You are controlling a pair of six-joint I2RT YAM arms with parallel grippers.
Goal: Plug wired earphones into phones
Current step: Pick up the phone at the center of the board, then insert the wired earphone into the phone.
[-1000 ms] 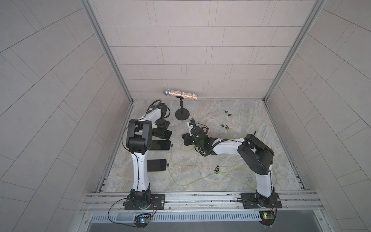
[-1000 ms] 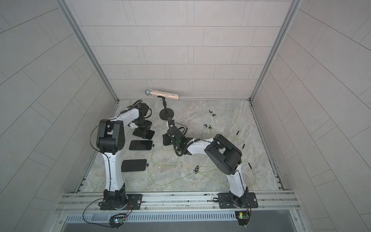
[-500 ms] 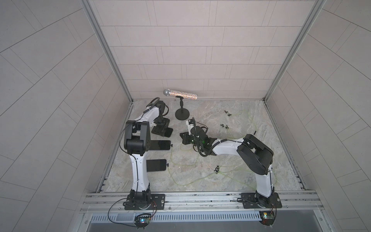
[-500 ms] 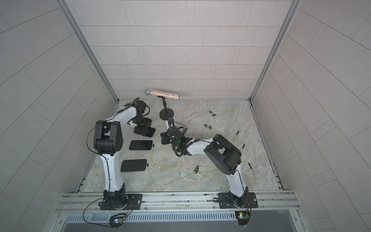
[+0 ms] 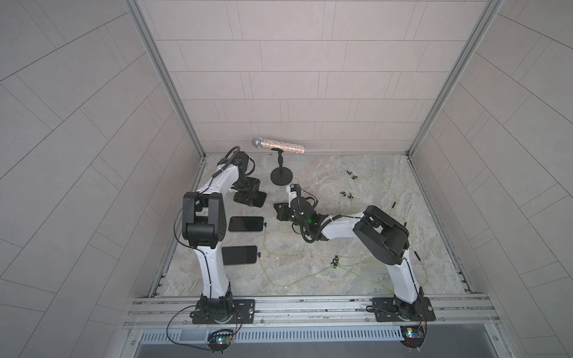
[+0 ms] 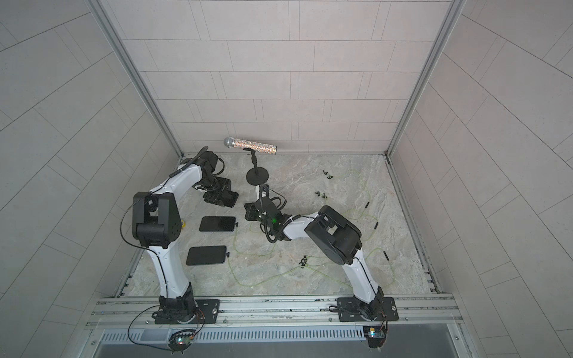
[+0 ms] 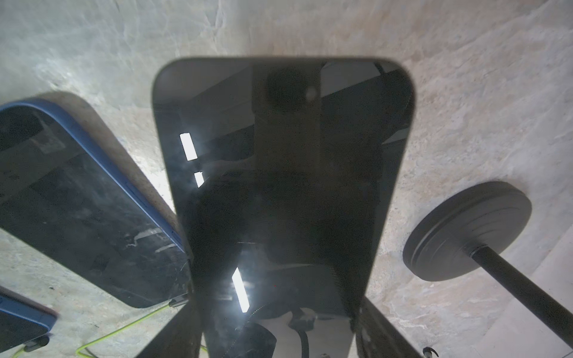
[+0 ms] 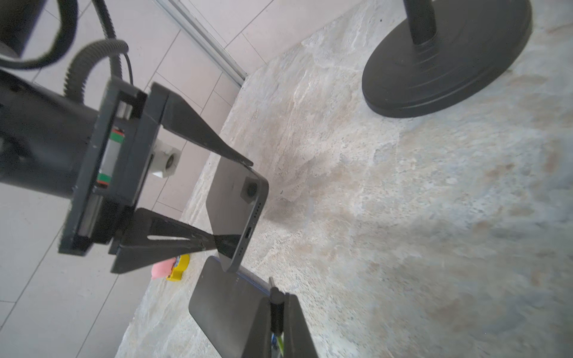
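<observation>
At the far left of the table (image 5: 356,186), beside the microphone-stand base (image 5: 281,176), the left gripper (image 8: 234,203) has its jaws spread wide and clamped on the 2 long edges of the held phone (image 7: 285,186). It keeps the phone tilted off the surface, with the port (image 8: 249,233) facing the right arm. The right gripper (image 5: 279,210) is pinched almost fully closed on a small black plug (image 8: 272,293), and a pale yellow-green cable (image 8: 280,340) trails behind it. The plug is near the port but clearly apart from it. The 2 flat phones (image 5: 246,223) lie nearer the robot, each seemingly with a plug already at its end.

The likeliest failure, as I judge it, is misalignment: a plug arriving off the port's axis would scrape the frame or jam. The insertion push could also pivot the phone between those thin fingertips or slide it back out of them. The plug might twist in its narrow pinch, or the trailing cable might snag on the flat phone close below
</observation>
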